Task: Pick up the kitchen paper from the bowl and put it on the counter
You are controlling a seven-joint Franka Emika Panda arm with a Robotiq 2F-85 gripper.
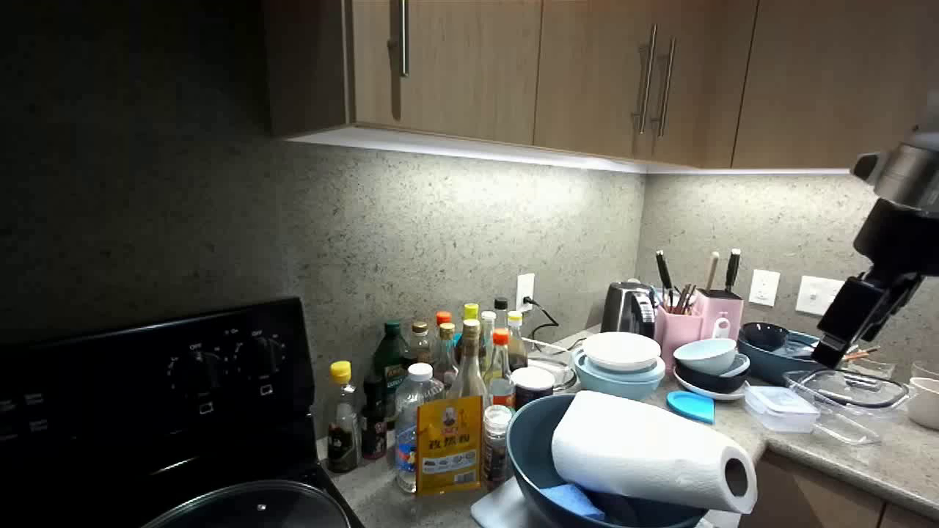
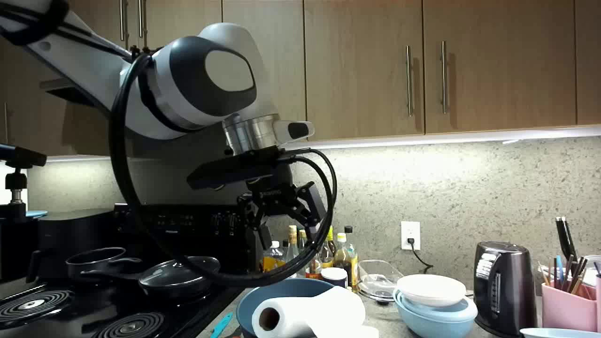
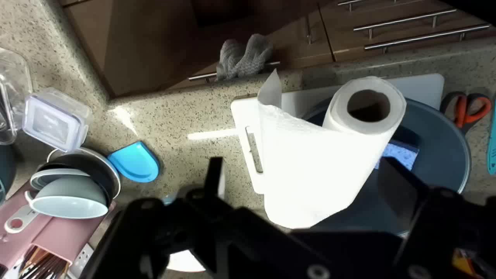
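I had free air between my spread fingers (image 3: 395, 190) and the bowl (image 3: 449, 143). The kitchen paper (image 1: 645, 449) blocked much of the bowl's mouth for me, lying tilted with its hollow end over the rim, and a loose sheet (image 3: 298, 170) fanned out beyond. Inside the bowl, a blue sponge (image 3: 400, 155) took up room. Between the bowl and the wall (image 1: 433, 235), bottles (image 1: 469, 378), a yellow packet (image 1: 449, 447) and a white-lidded shaker (image 1: 497, 447) crowded close. Stacked bowls (image 1: 620, 370) stood near the bowl, and orange-handled scissors (image 3: 460, 110) lay just beside it. Past the white board (image 3: 245, 113) at the bowl's side, I had bare counter (image 3: 174, 120) as far as a flat blue piece (image 3: 137, 162).
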